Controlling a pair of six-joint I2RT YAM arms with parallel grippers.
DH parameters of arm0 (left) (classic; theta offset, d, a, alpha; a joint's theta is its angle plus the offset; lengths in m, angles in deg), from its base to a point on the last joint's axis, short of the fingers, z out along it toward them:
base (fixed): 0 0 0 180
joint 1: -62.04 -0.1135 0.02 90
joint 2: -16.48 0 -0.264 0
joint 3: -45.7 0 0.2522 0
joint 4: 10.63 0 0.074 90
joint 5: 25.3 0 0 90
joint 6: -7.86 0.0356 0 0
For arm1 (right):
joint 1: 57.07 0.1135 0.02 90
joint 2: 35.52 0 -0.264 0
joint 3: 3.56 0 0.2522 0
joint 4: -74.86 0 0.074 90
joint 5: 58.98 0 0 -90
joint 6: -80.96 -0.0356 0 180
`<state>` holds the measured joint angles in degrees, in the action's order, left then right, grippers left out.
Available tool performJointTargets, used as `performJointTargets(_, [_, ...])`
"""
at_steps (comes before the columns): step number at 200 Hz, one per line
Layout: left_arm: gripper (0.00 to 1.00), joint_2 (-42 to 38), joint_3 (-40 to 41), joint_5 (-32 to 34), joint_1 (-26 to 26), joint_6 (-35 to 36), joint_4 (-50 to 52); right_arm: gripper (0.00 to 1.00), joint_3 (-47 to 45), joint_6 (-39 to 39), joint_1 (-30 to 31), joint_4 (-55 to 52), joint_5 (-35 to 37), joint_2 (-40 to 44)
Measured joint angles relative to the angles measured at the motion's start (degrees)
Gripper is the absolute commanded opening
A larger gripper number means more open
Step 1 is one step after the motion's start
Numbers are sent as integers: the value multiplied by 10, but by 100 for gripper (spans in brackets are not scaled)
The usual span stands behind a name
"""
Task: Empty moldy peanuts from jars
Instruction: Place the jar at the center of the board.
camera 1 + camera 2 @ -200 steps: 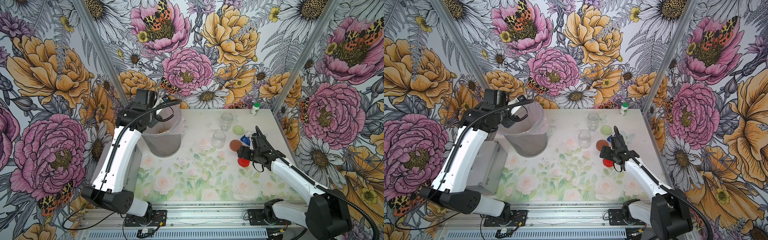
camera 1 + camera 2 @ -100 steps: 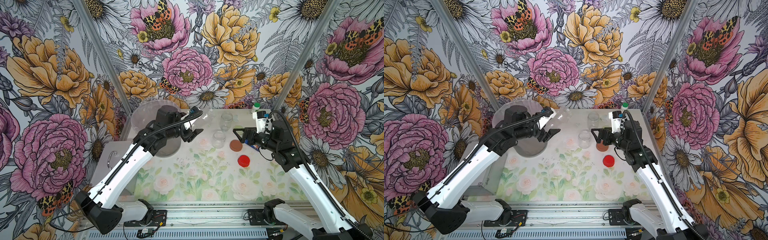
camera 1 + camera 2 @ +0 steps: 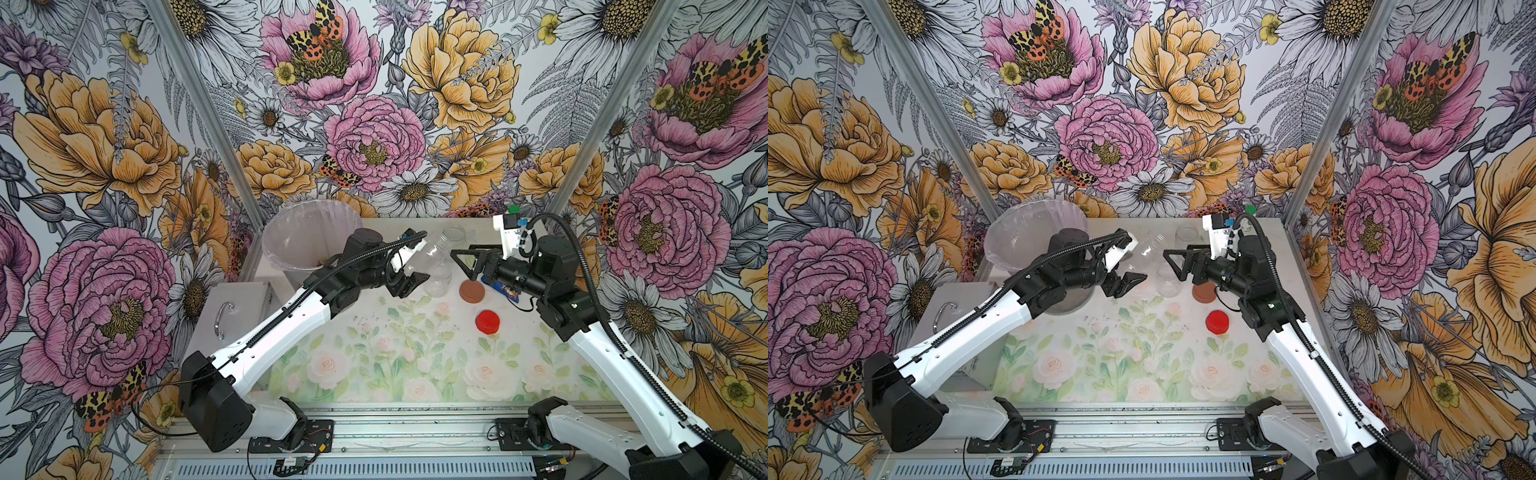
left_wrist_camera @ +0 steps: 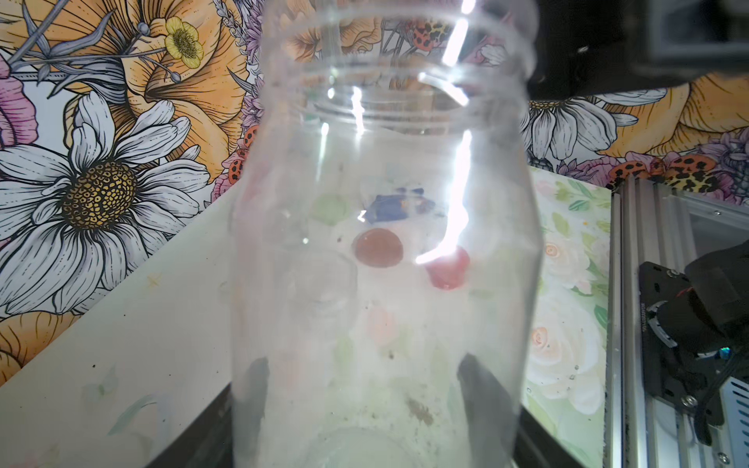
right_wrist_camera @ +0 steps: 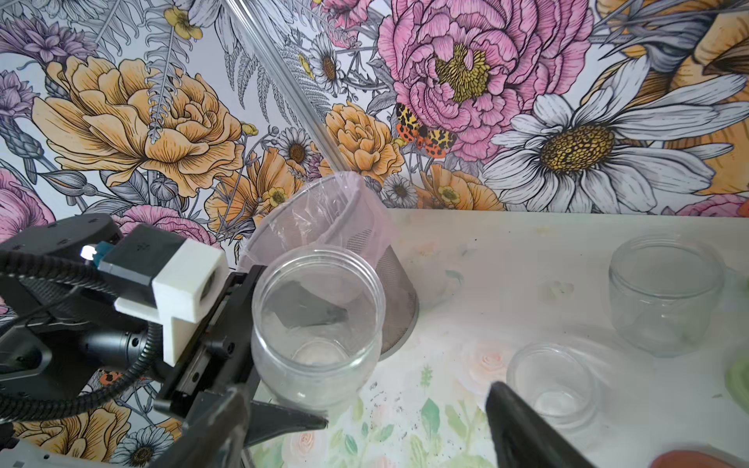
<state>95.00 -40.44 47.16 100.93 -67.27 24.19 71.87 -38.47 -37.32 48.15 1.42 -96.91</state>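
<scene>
Both top views are showing the left gripper (image 3: 417, 262) clamping a lidless jar (image 3: 432, 248) near its base, with the jar tilting so that its mouth points up and to the right. The right gripper (image 3: 461, 265) is hanging just right of that mouth, its jaws spread wide and grasping nothing. A second jar (image 3: 438, 279) is standing upright on the table (image 3: 374, 374) below the tilted one, and a third jar (image 3: 455, 232) is standing farther back. A brown lid (image 3: 471, 291) is lying just right of the second jar, and a red lid (image 3: 487, 322) is lying nearer, apart from it. A lined bin (image 3: 291, 232) is standing at the far left. Low inside it, tan specks that are possibly the moldy peanuts (image 3: 319, 261) are showing, mostly hidden by the left arm.

Left wrist view is looking along the lidless jar, whose wall is carrying only a few dark crumbs. The gripper's fingers (image 4: 482, 389) are pressing on opposite sides of it. Through the clear plastic a light green lid (image 4: 330, 208) and a blue packet (image 4: 399, 204) are showing, blurred.

Right wrist view is facing the lidless jar's open mouth, with the bin's mesh wall behind it. The right gripper's fingers (image 5: 523, 425) are standing well apart, with the second jar showing by one fingertip. The second and third jars are both standing open and looking empty.
</scene>
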Motion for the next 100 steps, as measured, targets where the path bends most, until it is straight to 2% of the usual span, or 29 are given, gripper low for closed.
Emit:
performJointTargets(55, [33,1,17,-8,-1,-10,-38,91,13,-15,21,31,8,-32])
performJointTargets(100, [33,11,17,-13,-1,-15,-49,86,24,-40,24,73,-1,-62])
